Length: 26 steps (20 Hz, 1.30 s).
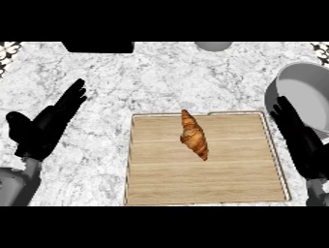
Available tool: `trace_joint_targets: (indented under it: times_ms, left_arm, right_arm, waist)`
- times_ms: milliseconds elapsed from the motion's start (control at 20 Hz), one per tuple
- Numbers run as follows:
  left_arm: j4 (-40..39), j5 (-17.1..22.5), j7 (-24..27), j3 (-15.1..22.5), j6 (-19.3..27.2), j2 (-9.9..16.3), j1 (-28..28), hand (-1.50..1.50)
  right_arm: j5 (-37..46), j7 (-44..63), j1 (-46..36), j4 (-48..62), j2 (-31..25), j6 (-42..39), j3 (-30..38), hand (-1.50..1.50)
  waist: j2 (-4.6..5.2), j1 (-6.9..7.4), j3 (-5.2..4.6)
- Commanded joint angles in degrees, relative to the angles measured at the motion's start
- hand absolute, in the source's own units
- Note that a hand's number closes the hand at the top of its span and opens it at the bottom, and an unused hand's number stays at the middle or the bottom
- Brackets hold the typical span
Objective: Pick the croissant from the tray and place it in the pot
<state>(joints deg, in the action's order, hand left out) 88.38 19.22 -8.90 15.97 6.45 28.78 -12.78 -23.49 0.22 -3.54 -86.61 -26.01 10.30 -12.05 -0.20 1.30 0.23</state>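
Croissant [194, 135] lies on the wooden tray [224, 184], untouched. My right hand [301, 140] hovers between tray and pot [311, 95], fingers straight. Left hand [47, 125] over the counter [153, 82], fingers spread.

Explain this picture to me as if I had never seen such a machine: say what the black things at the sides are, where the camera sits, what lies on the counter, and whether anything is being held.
The camera sits at the robot's head and looks steeply down at a white marble counter. The two black shapes are the robot's hands on grey forearms, coming in from the lower edge. The left hand is at the view's left, fingers straight, over bare counter. The right hand is at the view's right, also open, beside the tray's right edge and in front of the pot. In the middle lies a flat wooden tray, and on it a golden-brown croissant, lying lengthwise, untouched. At the upper right stands a round grey pot, showing nothing inside. Neither hand holds anything.
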Motion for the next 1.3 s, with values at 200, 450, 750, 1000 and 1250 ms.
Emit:
trace_joint_targets:
  times_ms: [200,450,750,1000,1250]
  left_arm:
    - [1.6,0.0,4.9,-4.2,3.4,-2.7,-5.2,0.0]
    - [0.9,0.9,7.2,-6.6,6.7,-6.3,-6.9,0.0]
    - [1.2,0.3,7.3,-7.3,9.0,-7.4,-6.3,0.0]
    - [-1.5,-0.7,8.9,-8.1,9.4,-7.9,-6.3,0.0]
    - [-1.0,-1.0,10.4,-7.7,9.4,-9.3,-2.9,0.0]
  right_arm:
    - [-2.4,-2.4,-21.5,-7.5,-3.3,-23.1,-7.4,1.5]
    - [13.5,-14.8,-32.3,-3.2,-14.3,-29.3,-6.6,-1.5]
    - [22.1,-37.8,-36.7,3.0,-17.3,-39.3,-9.4,-1.5]
    - [37.7,-48.7,-41.5,9.8,-18.3,-36.8,-15.3,-1.5]
    - [47.9,-45.1,-48.5,11.4,-17.0,-35.4,-23.1,-1.5]
  waist:
    - [0.63,9.25,-0.28]
    - [1.99,7.06,-0.2]
    - [1.93,5.52,0.06]
    - [1.38,2.67,-0.13]
    - [0.67,1.98,-0.29]
